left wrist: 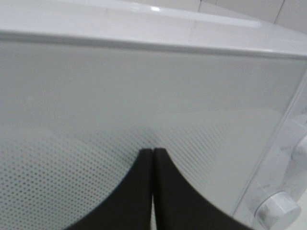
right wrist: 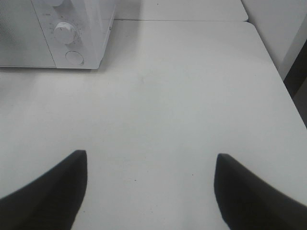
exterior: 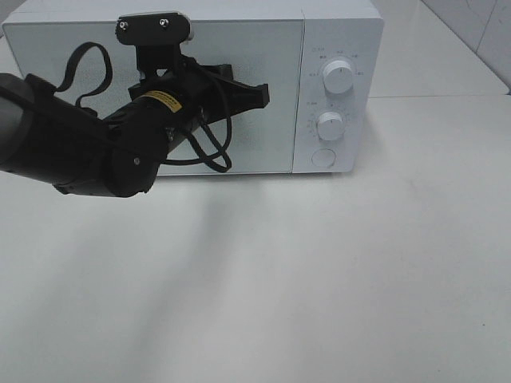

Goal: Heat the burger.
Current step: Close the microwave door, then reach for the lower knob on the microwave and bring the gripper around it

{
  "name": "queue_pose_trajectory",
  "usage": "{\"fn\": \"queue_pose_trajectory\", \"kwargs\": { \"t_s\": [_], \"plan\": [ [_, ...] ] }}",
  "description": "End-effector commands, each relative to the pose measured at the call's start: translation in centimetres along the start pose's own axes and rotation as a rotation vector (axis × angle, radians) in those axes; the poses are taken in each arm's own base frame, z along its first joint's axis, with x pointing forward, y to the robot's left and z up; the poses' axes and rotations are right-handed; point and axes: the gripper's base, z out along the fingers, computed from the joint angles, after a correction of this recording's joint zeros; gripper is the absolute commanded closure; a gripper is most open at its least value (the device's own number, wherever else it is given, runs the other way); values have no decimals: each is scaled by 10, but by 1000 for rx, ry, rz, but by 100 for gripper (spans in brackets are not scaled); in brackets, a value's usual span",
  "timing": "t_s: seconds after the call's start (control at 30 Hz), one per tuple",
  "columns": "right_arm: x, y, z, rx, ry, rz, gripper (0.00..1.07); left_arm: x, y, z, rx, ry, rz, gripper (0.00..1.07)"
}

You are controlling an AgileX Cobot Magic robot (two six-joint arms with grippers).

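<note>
Left tool (exterior: 260, 96): pinched narrow, empty, before the microwave door (exterior: 255, 48).
Microwave (exterior: 343, 32): table's (exterior: 319, 279) far edge, door shut.
Burger: unseen; perhaps inside.
Upper dial (exterior: 338, 78): likely next; needs spread fingers, then a twist.
Right tool (right wrist: 151, 160): wide, empty.

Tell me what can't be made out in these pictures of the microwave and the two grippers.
- Burger: in no view; the closed, pale microwave door hides the inside.
- Labels around the knobs: too small in the exterior high view.
- Left gripper: shut, but neither view shows whether it touches the door.
- Right gripper: open; its fingers are cut off by the right wrist view's edge, and it is outside the high view.
</note>
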Motion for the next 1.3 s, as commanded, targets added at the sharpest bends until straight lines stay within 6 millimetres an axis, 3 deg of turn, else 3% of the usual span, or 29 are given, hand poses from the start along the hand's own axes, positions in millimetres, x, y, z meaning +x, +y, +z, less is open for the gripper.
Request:
{"fn": "queue_pose_trajectory", "kwargs": {
  "t_s": [0.03,0.23,0.5,0.6,0.77,0.83,0.87,0.93,0.97,1.0,1.03,1.07,1.1,1.3],
  "plan": [
    [1,0,-3,1,-37,2,36,-10,15,6,-99,-58,-66,107],
    [1,0,-3,1,-37,2,36,-7,5,4,-53,7,-42,107],
    [1,0,-3,1,-37,2,36,-15,-30,-15,75,179,-25,107],
    [1,0,-3,1,-37,2,36,-17,-43,-26,152,295,36,107],
    [1,0,-3,1,-37,2,36,-14,-47,-40,212,481,93,107],
    [1,0,-3,1,-37,2,36,-12,-48,-52,248,621,139,96],
    [1,0,-3,1,-37,2,36,-12,-48,-52,248,621,139,96],
    [1,0,-3,1,-37,2,36,-12,-47,-65,274,756,182,64],
    [1,0,-3,1,-37,2,36,-12,-47,-65,274,756,182,64],
    [1,0,-3,1,-37,2,36,-13,-47,-72,281,811,188,31],
    [1,0,-3,1,-37,2,36,-13,-46,-75,283,843,188,17],
    [1,0,-3,1,-37,2,36,-13,-46,-75,283,843,188,17],
    [1,0,-3,1,-37,2,36,-12,-46,-80,287,897,192,5],
    [1,0,-3,1,-37,2,36,-15,-40,-98,300,1049,253,8]
  ]
}}
